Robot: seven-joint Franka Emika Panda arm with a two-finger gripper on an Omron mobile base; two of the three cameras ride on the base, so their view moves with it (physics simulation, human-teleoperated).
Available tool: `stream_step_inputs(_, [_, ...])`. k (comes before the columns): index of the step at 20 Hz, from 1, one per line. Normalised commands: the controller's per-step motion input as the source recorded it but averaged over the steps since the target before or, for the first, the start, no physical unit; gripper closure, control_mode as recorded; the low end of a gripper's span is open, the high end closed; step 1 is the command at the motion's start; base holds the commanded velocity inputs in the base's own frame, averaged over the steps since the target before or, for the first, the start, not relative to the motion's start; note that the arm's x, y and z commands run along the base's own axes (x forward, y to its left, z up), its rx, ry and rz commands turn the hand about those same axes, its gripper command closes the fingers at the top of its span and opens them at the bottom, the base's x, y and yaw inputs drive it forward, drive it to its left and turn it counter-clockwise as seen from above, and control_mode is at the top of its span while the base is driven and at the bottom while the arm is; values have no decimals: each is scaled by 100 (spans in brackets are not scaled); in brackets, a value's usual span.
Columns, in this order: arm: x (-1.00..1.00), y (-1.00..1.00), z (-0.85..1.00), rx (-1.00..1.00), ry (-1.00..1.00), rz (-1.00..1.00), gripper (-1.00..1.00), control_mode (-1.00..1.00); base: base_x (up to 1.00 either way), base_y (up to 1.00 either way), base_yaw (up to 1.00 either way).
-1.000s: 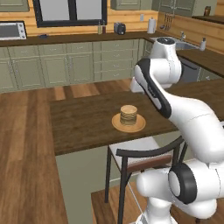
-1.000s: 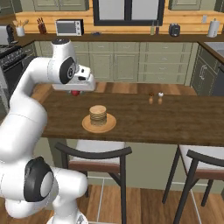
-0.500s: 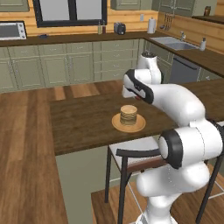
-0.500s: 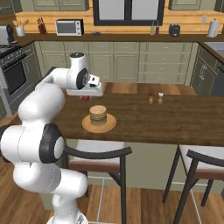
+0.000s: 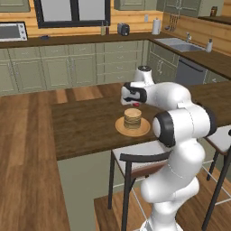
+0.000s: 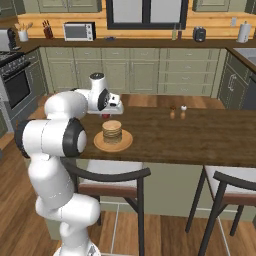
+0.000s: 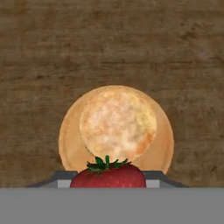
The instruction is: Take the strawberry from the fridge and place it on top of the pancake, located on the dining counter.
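My gripper is shut on the small red strawberry, which shows as a red spot under the hand. It hangs just above the far edge of the pancake, a tan stack on a round tan plate. Looking down from the hand, the pancake and its plate lie right beyond the berry. The plate stands on the dark wood dining counter, near its front edge. The fridge is out of view.
Two small shakers stand on the counter to the right of the plate. Dark-framed stools are tucked under the counter's near edge. Green cabinets with a microwave line the back wall.
The arm has reached out, and the hand with the strawberry has moved farther out and lower, from nearer my base to just over the pancake.
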Motion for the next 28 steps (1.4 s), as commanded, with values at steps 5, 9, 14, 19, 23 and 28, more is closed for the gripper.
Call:
stream_step_inputs(5, [70, -1, -14, 0, 9, 0, 100, -100, 0, 0, 0])
stream_step_inputs(9, [2, -6, -34, 0, 15, 0, 100, -100, 0, 0, 0])
stream_step_inputs(14, [-25, -13, -35, 0, 10, -4, 100, -100, 0, 0, 0])
stream_step_inputs(19, [-5, 4, -23, 0, 5, -3, 100, -100, 0, 0, 0])
stream_step_inputs(23, [12, 19, -11, 0, 1, 0, 100, -100, 0, 0, 0])
stream_step_inputs(28, [23, -3, -2, 0, 0, 0, 100, -100, 0, 0, 0])
